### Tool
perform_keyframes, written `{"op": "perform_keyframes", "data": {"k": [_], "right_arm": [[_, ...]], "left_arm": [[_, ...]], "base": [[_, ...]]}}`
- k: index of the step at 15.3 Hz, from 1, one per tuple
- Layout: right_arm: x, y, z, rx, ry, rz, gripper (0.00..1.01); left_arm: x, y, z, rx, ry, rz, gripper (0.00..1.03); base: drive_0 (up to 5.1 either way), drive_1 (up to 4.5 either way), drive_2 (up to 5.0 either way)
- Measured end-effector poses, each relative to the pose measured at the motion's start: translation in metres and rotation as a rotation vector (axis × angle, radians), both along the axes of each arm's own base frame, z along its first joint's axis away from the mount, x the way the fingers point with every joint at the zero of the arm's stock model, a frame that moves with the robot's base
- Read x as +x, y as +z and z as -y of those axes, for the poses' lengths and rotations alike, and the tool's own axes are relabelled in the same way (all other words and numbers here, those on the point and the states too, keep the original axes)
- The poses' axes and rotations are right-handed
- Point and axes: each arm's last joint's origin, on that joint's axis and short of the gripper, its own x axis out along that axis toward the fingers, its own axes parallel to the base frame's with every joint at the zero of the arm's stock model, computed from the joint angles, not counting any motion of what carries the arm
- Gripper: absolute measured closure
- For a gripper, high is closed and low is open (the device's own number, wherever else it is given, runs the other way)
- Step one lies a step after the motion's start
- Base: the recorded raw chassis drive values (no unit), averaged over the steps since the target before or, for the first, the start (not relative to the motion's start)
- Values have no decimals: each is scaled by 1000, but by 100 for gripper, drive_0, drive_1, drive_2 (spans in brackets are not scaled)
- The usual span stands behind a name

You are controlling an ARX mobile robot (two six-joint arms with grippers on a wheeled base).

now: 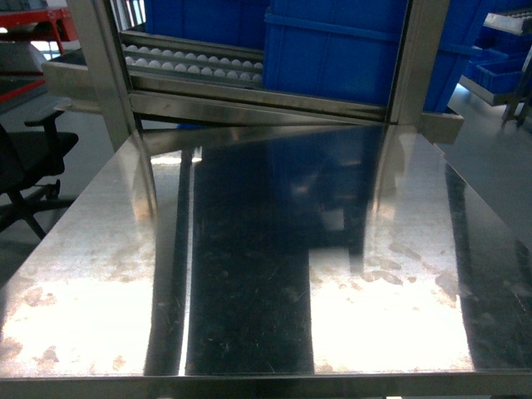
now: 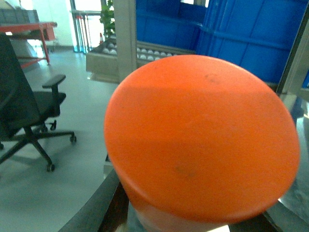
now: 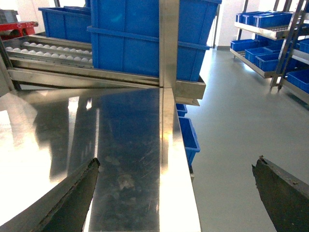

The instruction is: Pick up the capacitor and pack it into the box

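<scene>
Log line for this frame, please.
left gripper: orange cylinder fills view, grip unclear | right gripper: open, empty | table: no box seen

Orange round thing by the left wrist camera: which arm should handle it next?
Left, probably. The orange round thing sits right at the left pincer, between its dark fingers, though a firm grip can't be confirmed. The right pincer hangs open and empty above the table edge.

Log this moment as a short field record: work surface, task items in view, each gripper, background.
surface: steel table, bare in the head view
box: not in view
left gripper: fingers barely visible; a large orange rounded object fills its camera, grip unclear
right gripper: open, empty, at the table's right edge
background: blue bins on roller rack, office chair
</scene>
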Motion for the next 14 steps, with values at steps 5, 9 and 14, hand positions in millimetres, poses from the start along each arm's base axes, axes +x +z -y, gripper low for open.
{"op": "perform_keyframes", "data": {"k": [5,9,14], "right_arm": [[0,0,0,0,-1,0,3],[0,0,0,0,-1,0,3],[0,0,0,0,-1,0,3]], "left_arm": [[0,0,0,0,0,1,59],[0,0,0,0,0,1,59],[0,0,0,0,0,1,59]], "base": [[0,0,0],[0,0,0],[0,0,0]]}}
